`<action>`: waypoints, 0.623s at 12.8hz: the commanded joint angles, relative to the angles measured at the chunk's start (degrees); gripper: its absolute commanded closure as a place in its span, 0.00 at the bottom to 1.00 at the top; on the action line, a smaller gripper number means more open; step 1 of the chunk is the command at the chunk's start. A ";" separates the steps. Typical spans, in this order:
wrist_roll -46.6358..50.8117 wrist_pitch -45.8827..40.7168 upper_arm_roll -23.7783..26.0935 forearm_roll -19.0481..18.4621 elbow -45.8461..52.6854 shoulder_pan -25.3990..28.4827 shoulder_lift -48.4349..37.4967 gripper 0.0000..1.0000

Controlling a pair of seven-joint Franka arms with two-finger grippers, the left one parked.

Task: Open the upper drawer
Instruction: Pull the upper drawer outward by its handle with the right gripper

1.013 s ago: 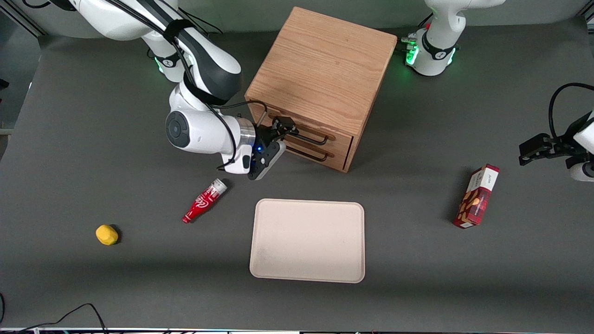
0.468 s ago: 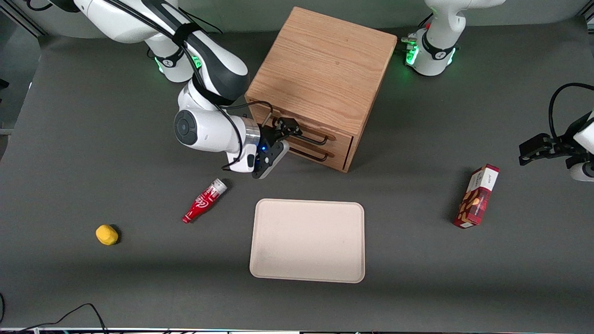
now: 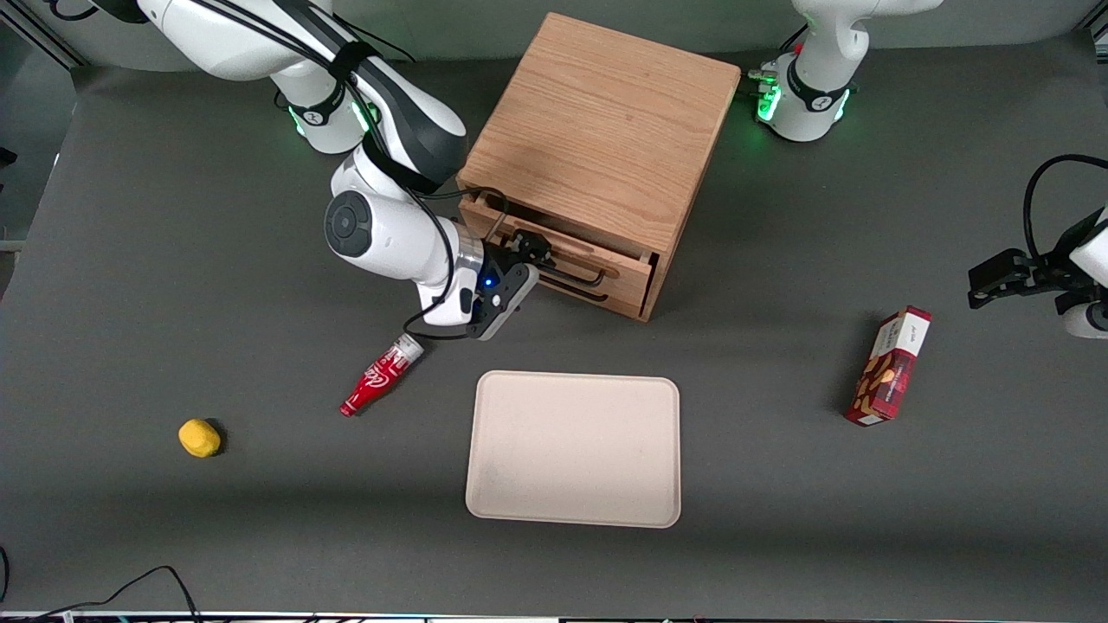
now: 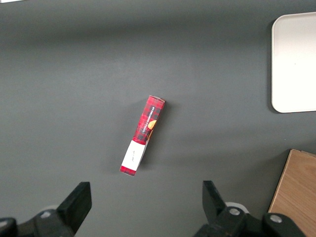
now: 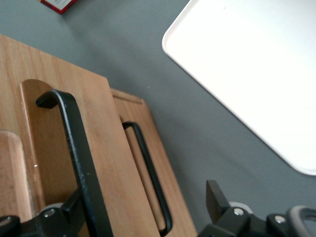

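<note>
The wooden cabinet [image 3: 597,121] stands at the middle of the table, farther from the front camera than the tray. Its upper drawer [image 3: 567,257] sticks out a short way, with a gap showing under the cabinet top. My right gripper [image 3: 530,264] is at the black bar handle [image 3: 578,273], at its end toward the working arm. It is open. In the right wrist view, the gripper [image 5: 143,202] has one finger tucked in by the upper handle [image 5: 74,158], and the other stands well apart. The lower drawer [image 5: 158,197] looks closed.
A beige tray [image 3: 573,448] lies nearer the front camera than the cabinet, also in the right wrist view [image 5: 256,74]. A red bottle [image 3: 381,376] lies just below my gripper's wrist. A yellow lump [image 3: 199,437] lies toward the working arm's end, a red box [image 3: 889,366] toward the parked arm's.
The upper drawer has slid out of the cabinet a short way toward the front camera. My gripper came with it, hooked on the handle, and the wrist dropped lower.
</note>
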 commanded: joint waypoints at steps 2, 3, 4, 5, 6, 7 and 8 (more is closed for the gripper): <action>-0.83 1.67 -0.69 -6.10 2.38 -0.63 1.56 0.00; -0.83 1.67 -0.86 -6.81 3.17 -0.81 1.91 0.00; -0.83 1.67 -1.56 -7.51 4.05 -0.99 2.26 0.00; -0.92 1.67 -2.61 -8.30 5.02 -0.90 2.70 0.00; -1.62 1.67 -2.97 -8.39 5.81 -0.99 2.88 0.00; -2.23 1.67 -4.19 -8.39 6.77 -0.99 3.23 0.00; -3.28 1.67 -4.99 -8.39 7.39 -1.07 3.32 0.00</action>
